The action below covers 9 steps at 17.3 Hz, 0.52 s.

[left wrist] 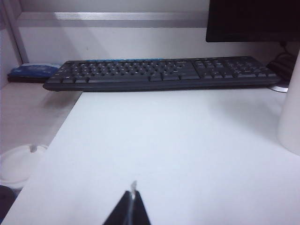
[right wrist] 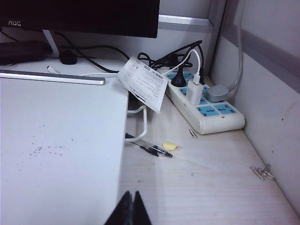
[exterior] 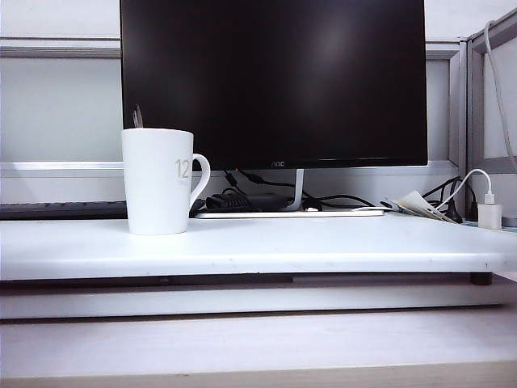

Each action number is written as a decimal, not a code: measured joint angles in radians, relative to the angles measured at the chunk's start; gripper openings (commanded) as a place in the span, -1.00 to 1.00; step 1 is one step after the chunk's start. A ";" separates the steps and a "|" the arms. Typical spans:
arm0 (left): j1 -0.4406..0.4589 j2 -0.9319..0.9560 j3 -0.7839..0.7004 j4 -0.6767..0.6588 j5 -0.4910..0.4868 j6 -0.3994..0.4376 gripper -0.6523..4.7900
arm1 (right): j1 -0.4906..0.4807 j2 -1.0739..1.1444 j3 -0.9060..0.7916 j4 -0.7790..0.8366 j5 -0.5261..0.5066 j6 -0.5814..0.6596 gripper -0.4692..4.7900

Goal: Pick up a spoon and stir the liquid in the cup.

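Note:
The cup [exterior: 157,182], a tall white mug with a grey "12" and a loop handle, stands upright on the left of the white raised board [exterior: 323,246]. Only the thin grey handle end of the spoon [exterior: 137,118] shows, poking above the cup's rim. Neither gripper appears in the exterior view. In the left wrist view my left gripper [left wrist: 133,193] is shut, low over the board, with the cup's side [left wrist: 291,112] far off at the frame edge. My right gripper [right wrist: 132,194] is shut over the board's right edge, holding nothing.
A dark monitor [exterior: 273,81] stands behind the cup, and a black keyboard [left wrist: 159,72] lies along the back. Off the board's right side lie a power strip [right wrist: 206,105], a paper slip [right wrist: 143,84], a pen [right wrist: 157,150] and cables. A round white lid [left wrist: 18,161] sits at the left.

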 measured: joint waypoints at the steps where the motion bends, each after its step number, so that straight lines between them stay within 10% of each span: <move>1: 0.000 0.000 0.000 0.000 0.000 0.000 -0.78 | 0.000 0.000 0.000 0.000 0.000 0.000 -0.82; 6: 0.000 0.000 0.000 0.000 0.000 0.000 -0.77 | 0.000 0.000 0.000 0.000 0.000 0.073 -0.82; 8: 0.000 0.000 0.000 0.000 0.000 -0.023 -0.16 | 0.000 0.000 0.001 0.022 0.005 0.076 0.07; 9: 0.000 0.000 0.001 0.000 0.000 -0.055 0.47 | 0.000 0.000 0.002 0.035 0.005 0.076 0.86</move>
